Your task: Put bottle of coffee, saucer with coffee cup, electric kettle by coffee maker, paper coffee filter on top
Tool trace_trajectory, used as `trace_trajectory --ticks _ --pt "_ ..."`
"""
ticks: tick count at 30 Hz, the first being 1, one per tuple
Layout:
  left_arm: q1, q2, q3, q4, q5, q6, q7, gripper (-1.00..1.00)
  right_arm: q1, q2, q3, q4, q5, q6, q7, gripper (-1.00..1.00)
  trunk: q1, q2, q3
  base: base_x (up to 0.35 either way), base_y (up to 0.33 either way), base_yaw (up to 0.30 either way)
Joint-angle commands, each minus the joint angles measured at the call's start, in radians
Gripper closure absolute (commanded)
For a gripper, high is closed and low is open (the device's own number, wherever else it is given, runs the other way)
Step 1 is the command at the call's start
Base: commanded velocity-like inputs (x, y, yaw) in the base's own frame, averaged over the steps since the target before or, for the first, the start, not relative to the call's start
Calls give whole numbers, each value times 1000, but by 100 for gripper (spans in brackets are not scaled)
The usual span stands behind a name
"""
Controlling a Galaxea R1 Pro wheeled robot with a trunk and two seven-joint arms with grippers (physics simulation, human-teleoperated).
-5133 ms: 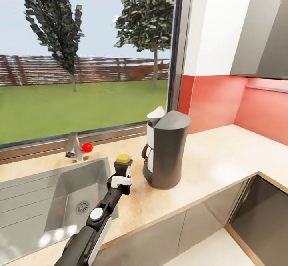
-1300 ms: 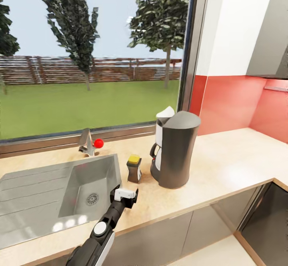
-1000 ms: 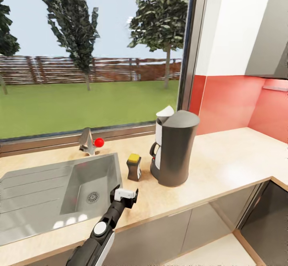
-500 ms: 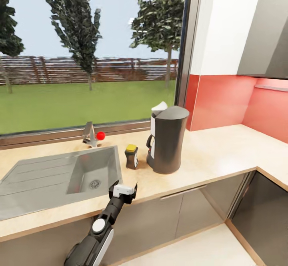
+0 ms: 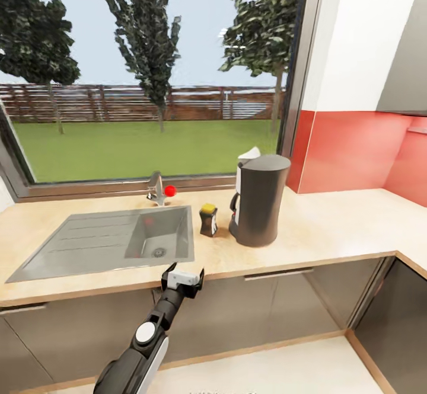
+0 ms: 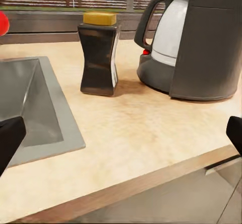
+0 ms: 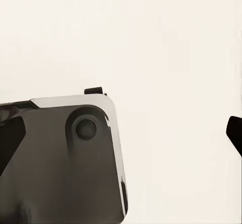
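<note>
- A long beige wood-grain desk point(image 5: 332, 237) runs under a wide window, with glossy grey cabinets below it.
- A steel sink point(image 5: 107, 241) with a draining board is set into the desk; a tap with a red knob point(image 5: 170, 191) stands behind the sink.
- The bottle of coffee point(image 5: 208, 220) stands upright on the desk between the sink and the coffee maker point(image 5: 259, 201), just beside the machine and apart from it.
- The bottle is a squat dark brown jar, pinched at the waist, with a yellow lid and a white label on one side.
- The coffee maker has a curved dark grey shell, a pale carafe with a black handle and a black base.
- The left hand point(image 5: 183, 279) hangs in front of the desk's edge, empty, its fingers spread wide.
- The right hand's point(image 7: 121, 138) dark fingertips sit far apart over a pale surface and part of a dark grey robot body.
</note>
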Motion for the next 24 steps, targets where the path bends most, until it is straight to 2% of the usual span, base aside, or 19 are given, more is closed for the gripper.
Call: trace_trajectory --ticks 1,4,10,13,14,15,18,20,23,24 --pt "-1 0 -1 0 5 -2 1 -100 -1 0 -4 1 -1 -4 1 -100 0 -2 -2 -132 -246 277" --pt "0 0 -1 -1 5 -6 1 -100 -1 0 -4 1 -1 -4 1 -100 0 -2 -2 -120 -209 278" --pt "1 0 -1 -1 5 -12 0 -100 -1 0 -3 1 -1 -4 1 -100 0 -2 -2 -16 -17 278" --pt "41 -1 -2 -1 5 -15 -9 -100 -1 0 -4 1 -1 -4 1 -100 0 -2 -2 -2 -2 278" --pt "64 0 -2 0 4 -16 -13 -100 -1 0 -4 1 -2 -4 1 -100 0 -2 -2 -1 -1 277" --pt "117 1 0 0 2 -51 -13 -100 -1 0 -4 1 -1 -4 1 -100 0 -2 -2 0 0 278" --pt "248 16 18 -5 1 -199 -3 -100 -1 0 -3 1 -1 -4 1 -100 0 -2 -2 0 0 278" --pt "330 34 55 -19 2 -278 1 -100 -1 0 -3 1 -1 -4 1 -100 0 -2 -2 0 0 278" --pt "398 43 106 -26 2 -328 2 -100 -1 0 -3 1 -1 -4 1 -100 0 -2 -2 0 0 278" --pt "429 46 140 -20 -2 -332 1 -100 -1 0 -3 1 -1 -4 1 -100 0 -2 -2 0 0 266"
